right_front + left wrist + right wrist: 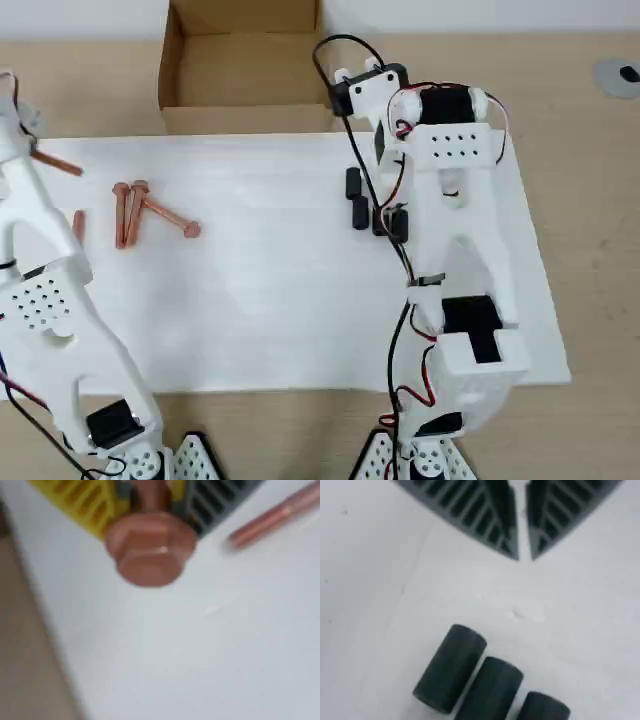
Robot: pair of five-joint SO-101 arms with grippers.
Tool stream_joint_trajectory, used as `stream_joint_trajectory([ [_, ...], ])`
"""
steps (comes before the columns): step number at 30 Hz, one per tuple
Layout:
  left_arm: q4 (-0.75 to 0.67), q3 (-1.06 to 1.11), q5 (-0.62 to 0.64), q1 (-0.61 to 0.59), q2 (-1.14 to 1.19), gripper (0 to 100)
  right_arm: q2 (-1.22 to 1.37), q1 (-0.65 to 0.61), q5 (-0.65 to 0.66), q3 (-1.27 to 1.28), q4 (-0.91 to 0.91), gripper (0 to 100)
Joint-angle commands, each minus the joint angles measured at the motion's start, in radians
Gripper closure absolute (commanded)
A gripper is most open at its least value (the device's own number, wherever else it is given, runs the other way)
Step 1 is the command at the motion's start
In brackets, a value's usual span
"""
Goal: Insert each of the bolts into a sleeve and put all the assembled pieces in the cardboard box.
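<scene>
Five bolts (133, 212), at least four sleeves (452, 667), one cardboard box (240, 70), and nothing was paired up yet!

Left claw (152, 515) was clamped tight on the held bolt (150, 550) at the white sheet's (280, 290) left edge, with four lying loose nearby. Right claw (523, 545) was closed to a slit, gripping nothing, just beside the sleeves. The box sat behind the sheet.

We see a copper-coloured metal bolt (150, 547), a yellow ribbed finger pad (80, 502), matt black cylindrical sleeves (451, 667), a plain brown cardboard box (172, 70) and a white sheet (270, 310).
</scene>
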Motion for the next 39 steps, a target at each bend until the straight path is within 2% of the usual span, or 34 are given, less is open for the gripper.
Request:
stream_joint_trajectory([
  [1,0.012,-0.097,-0.133,0.009,-0.065,100,-0.005,-0.018,0.006,0.056,-0.052,98.5],
  [6,0.012,-0.044,-0.44,0.009,-0.084,100,-0.005,-0.03,0.006,0.153,-0.138,98.5],
  [11,0.014,0.129,-0.557,0.011,-0.142,100,0.024,-0.05,-0.014,0.156,-0.161,98.4],
  [17,0.014,0.381,-0.601,0.069,-0.38,99,0.16,-0.047,-0.037,0.047,-0.153,89.9],
  [28,0.005,0.842,-0.632,0.187,-0.837,99,0.367,-0.051,-0.037,-0.311,-0.127,89.9],
  [34,-0.107,1.142,-0.637,0.207,-1.058,99,0.521,-0.05,-0.032,-0.499,-0.123,89.9],
  [39,-0.255,1.475,-0.638,0.207,-1.334,99,0.644,-0.048,-0.014,-0.634,-0.086,89.9],
])
